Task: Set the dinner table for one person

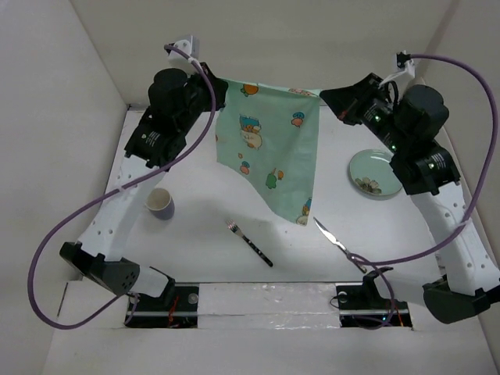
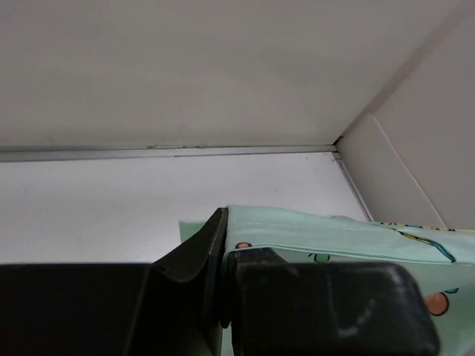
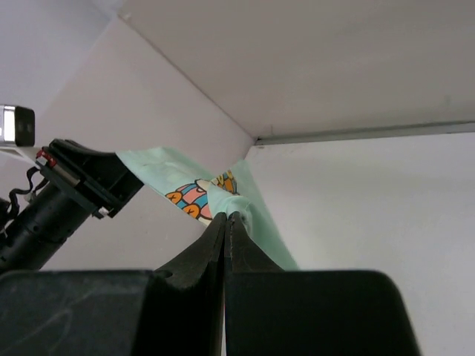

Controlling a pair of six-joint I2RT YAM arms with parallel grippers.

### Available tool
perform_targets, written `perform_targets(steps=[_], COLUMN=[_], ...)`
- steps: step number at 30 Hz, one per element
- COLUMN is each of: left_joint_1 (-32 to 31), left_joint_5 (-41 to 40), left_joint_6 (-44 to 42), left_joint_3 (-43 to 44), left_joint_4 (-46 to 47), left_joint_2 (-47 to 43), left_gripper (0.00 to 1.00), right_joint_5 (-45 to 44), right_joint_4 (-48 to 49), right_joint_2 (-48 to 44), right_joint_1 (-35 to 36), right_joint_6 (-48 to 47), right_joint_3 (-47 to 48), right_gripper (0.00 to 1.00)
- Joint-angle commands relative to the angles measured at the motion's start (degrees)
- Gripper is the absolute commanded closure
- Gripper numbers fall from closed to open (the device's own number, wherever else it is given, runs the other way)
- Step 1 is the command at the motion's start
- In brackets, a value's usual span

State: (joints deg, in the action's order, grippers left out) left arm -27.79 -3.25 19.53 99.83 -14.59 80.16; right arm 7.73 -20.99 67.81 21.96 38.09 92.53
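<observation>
Your left end effector (image 1: 216,84) is clamped shut on the upper left corner of the mint-green placemat (image 1: 273,133). In the left wrist view the cloth edge is pinched between the closed fingers (image 2: 194,256). Your right end effector (image 1: 330,95) is likewise closed tight on the upper right corner, with a fold of cartoon-print fabric bunched at its tips in the right wrist view.

Both end effectors are raised above the far part of the desk (image 1: 199,176), which spreads out below and toward you from them. The placemat hangs between them as a slanted sheet. Its top edge is stretched from one grip to the other, and its lowest corner points down toward the middle of the desk; you cannot tell whether that corner touches the surface.

On the desk, the cup (image 1: 160,203) stands upright to the left below the left arm. The fork (image 1: 250,243) and the knife (image 1: 337,243) lie near the front on either side of the hanging corner, and the plate (image 1: 373,173) sits to the right beside the right arm.
</observation>
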Motion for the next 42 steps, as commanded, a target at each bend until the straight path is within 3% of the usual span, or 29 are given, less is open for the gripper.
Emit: perform_targets(steps=[1, 7, 8, 9, 11, 12, 13, 15, 16, 19, 20, 21, 22, 23, 24, 25, 26, 30, 33, 34, 37, 42], left_joint_1=[2.12, 7.39, 9.49, 10.38, 11.96, 12.58, 13.72, 14.34, 15.13, 15.84, 15.84, 15.84, 15.84, 15.84, 15.84, 15.32, 15.31, 13.55, 13.55, 13.55, 13.55, 13.55], left_joint_5=[-5.80, -6.60, -6.42, -6.42, -7.38, -7.65, -8.17, -8.18, -7.66, -6.42, -6.77, -7.03, -6.95, -6.08, -4.68, -3.36, -3.43, -2.47, -3.08, -4.82, -7.38, -12.13], left_joint_6=[-1.16, -0.90, -0.81, -0.81, -0.90, -0.81, -0.98, -1.07, -0.64, -0.54, -0.98, -1.16, -1.25, -1.33, -1.42, -1.42, -0.38, 5.05, 9.28, 9.82, 10.79, 11.58], left_joint_3=[1.24, 3.69, 7.62, 7.66, 13.16, 21.64, 26.42, 34.95, 33.08, 23.85, 20.44, 18.92, 16.91, 14.63, 8.25, 4.79, 1.45, -17.77, -23.26, -23.63, -22.67, -21.52], left_joint_4=[-4.66, -5.10, -5.88, -5.89, -10.07, -12.72, -15.18, -21.00, -20.31, -15.83, -14.95, -14.94, -15.12, -14.77, -13.98, -13.28, -12.49, -9.32, -8.88, -9.05, -10.63, -11.86], left_joint_2=[3.67, 13.32, 17.53, 17.57, 26.85, 30.54, 37.72, 43.30, 43.24, 38.17, 35.88, 35.86, 33.42, 31.92, 30.16, 26.49, 24.28, 14.44, 13.35, 13.79, 17.13, 22.83], left_gripper=[1.00, 1.00, 1.00, 1.00, 1.00, 0.98, 0.76, 0.49, 0.30, 0.21, 0.21, 0.22, 0.32, 0.43, 0.58, 0.96, 1.00, 1.00, 0.81, 0.67, 0.56, 0.53], right_joint_5=[-7.37, -8.87, -8.52, -8.26, -6.16, -3.19, -1.16, 3.24, 3.78, 4.57, 5.45, 5.98, 6.51, 7.21, 8.35, 9.05, 9.32, 9.58, 9.50, 9.50, 9.41, 9.24], right_joint_4=[-1.52, 2.52, 3.93, 3.94, 2.63, 0.88, -0.35, -2.90, -2.91, 0.68, 2.52, 3.49, 4.46, 5.25, 6.31, 6.40, 6.75, 5.52, 4.30, 3.86, 2.10, 2.01], right_joint_2=[4.51, 21.99, 29.15, 29.22, 34.38, 38.93, 40.72, 42.31, 41.45, 34.18, 32.05, 29.94, 25.66, 23.79, 21.86, 20.10, 17.03, 9.99, 6.47, 6.02, 4.70, 1.89], right_joint_1=[-0.60, -2.80, -3.40, -3.41, -4.11, -4.90, -4.90, -5.61, -5.61, -6.22, -6.74, -6.75, -6.75, -6.75, -6.75, -6.75, -6.14, -4.74, -3.59, -3.59, -2.97, -2.36], right_joint_6=[-4.15, -4.78, -4.78, -4.78, -4.25, -3.73, -3.46, -4.24, -4.94, -6.01, -5.74, -5.31, -4.95, -4.78, -4.34, -4.34, -4.25, -4.42, -4.77, -4.95, -5.39, -5.39], right_joint_3=[1.68, 7.30, 11.23, 11.27, 19.12, 21.70, 24.16, 27.69, 26.48, 13.07, 4.67, 4.59, -3.77, -7.68, -11.20, -17.32, -19.99, -28.36, -31.35, -31.79, -32.85, -36.10], right_gripper=[1.00, 1.00, 1.00, 1.00, 0.99, 0.91, 0.71, 0.50, 0.38, 0.34, 0.37, 0.45, 0.74, 0.90, 1.00, 1.00, 1.00, 1.00, 1.00, 1.00, 1.00, 1.00])
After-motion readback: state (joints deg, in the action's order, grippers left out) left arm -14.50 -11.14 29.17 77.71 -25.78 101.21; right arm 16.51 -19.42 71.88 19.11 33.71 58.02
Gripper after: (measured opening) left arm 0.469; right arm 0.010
